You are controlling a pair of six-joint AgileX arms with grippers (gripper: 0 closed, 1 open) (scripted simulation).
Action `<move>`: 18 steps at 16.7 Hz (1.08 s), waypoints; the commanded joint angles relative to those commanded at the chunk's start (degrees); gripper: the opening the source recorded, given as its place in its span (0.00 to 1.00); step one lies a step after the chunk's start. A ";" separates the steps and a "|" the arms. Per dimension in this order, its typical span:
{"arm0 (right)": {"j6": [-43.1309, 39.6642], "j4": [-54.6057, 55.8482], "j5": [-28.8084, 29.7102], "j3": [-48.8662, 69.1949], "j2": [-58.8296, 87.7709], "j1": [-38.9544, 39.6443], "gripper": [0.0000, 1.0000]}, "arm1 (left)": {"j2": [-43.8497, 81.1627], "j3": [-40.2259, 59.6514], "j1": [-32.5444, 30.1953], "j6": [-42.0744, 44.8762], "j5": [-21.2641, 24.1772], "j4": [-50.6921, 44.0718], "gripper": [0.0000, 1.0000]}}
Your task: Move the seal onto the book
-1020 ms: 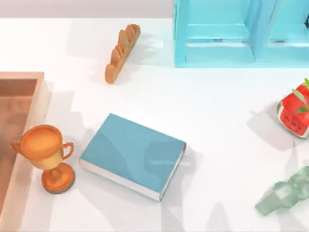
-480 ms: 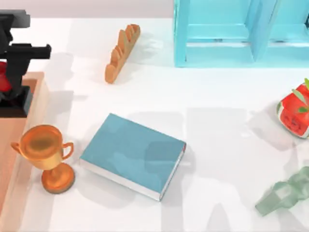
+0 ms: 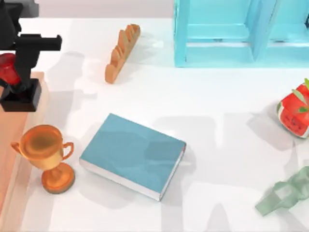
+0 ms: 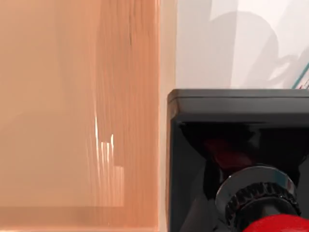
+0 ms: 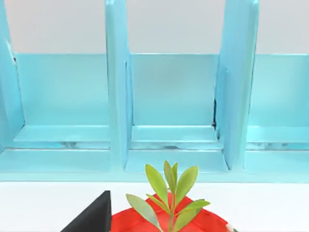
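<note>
Red knob and black block: the seal (image 3: 17, 84) hangs clamped in my left gripper (image 3: 14, 79) at the counter's left edge, above the rim of the wooden tray (image 3: 41, 96). From there the book (image 3: 133, 154) lies toward the right and nearer the front, flat on the white counter (image 3: 217, 121), its long axis running diagonally. A trophy (image 3: 46, 154) stands between, just beside the book, so I judge the carry should pass above it. My right arm is near the watermelon cube (image 3: 293, 113); I cannot tell its gripper's state
</note>
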 joint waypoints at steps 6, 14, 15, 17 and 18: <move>0.00 0.00 0.00 0.00 0.00 0.00 1.00 | 3.17 0.10 -9.53 -5.07 -0.39 6.71 0.00; 0.00 0.00 0.00 0.00 0.00 0.00 1.00 | 9.68 -7.43 -24.96 -22.72 1.64 14.03 0.00; 0.00 0.00 0.00 0.00 0.00 0.00 1.00 | 9.53 -7.66 -25.99 -24.60 1.23 15.17 0.00; 0.00 0.00 0.00 0.00 0.00 0.00 1.00 | 9.04 -7.70 -27.16 -26.93 0.39 16.76 0.00; 0.00 0.00 0.00 0.00 0.00 0.00 1.00 | 8.95 -7.68 -27.29 -27.20 0.25 16.96 0.00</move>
